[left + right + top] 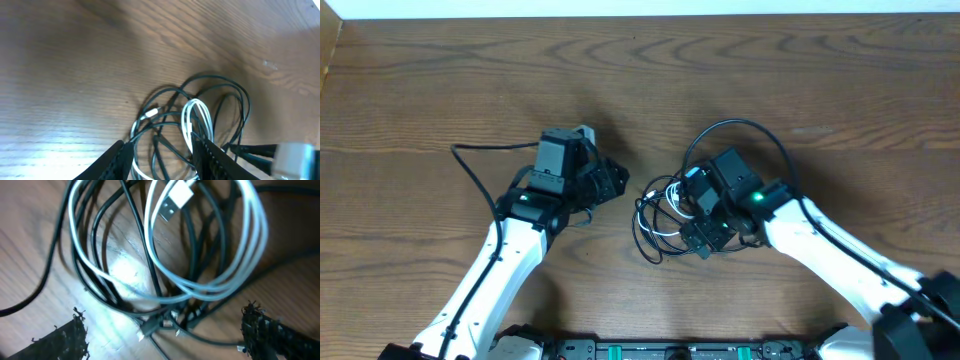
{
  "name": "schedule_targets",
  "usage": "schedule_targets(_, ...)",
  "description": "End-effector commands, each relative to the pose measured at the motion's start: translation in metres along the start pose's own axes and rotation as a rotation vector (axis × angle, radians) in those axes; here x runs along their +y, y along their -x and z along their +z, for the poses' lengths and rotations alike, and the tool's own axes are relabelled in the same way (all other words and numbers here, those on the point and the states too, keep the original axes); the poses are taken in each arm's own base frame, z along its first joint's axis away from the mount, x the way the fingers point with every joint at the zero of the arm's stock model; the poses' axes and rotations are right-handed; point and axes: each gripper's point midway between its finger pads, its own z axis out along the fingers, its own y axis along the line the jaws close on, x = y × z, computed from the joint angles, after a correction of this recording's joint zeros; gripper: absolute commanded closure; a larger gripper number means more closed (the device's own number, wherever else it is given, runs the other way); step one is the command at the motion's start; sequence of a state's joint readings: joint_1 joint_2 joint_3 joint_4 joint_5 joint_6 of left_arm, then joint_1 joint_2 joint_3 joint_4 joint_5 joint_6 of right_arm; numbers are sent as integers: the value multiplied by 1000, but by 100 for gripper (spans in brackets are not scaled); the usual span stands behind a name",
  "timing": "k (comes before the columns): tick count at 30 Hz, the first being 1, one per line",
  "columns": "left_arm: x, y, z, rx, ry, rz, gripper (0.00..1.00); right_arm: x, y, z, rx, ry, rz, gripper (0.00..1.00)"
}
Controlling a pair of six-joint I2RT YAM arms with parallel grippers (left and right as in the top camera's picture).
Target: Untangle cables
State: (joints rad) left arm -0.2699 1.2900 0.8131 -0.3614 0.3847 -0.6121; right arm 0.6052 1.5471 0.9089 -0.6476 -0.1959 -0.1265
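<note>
The cables (660, 215) lie tangled just at 5 o'clock from the centre of the table (800, 60). The right gripper (165, 327) hangs wide-jawed over them; the left gripper (159, 145), at their 10 o'clock, looks half-spread and empty.

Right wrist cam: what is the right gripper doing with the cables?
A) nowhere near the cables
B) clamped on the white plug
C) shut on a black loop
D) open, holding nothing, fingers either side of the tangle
D: the right gripper has its fingers wide apart, the cables lying loose on the table between them.
</note>
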Motion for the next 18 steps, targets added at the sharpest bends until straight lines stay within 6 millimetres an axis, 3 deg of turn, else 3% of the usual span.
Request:
schedule_targets(1, 1, 8, -6, -28, 5, -18, 55, 9, -3, 15, 27, 35, -92, 5)
schedule_targets(5, 1, 8, -6, -29, 4, -18, 54, 14, -1, 30, 43, 7, -151, 8)
schedule_targets(10, 2, 8, -6, -26, 7, -19, 54, -11, -3, 42, 91, -224, -193, 18)
schedule_targets(15, 2, 7, -5, -23, 10, -20, 54, -25, 9, 37, 61, -397, -228, 27)
schedule_targets(18, 3, 6, -5, -21, 11, -21, 54, -28, 19, 34, 24, -456, -242, 43)
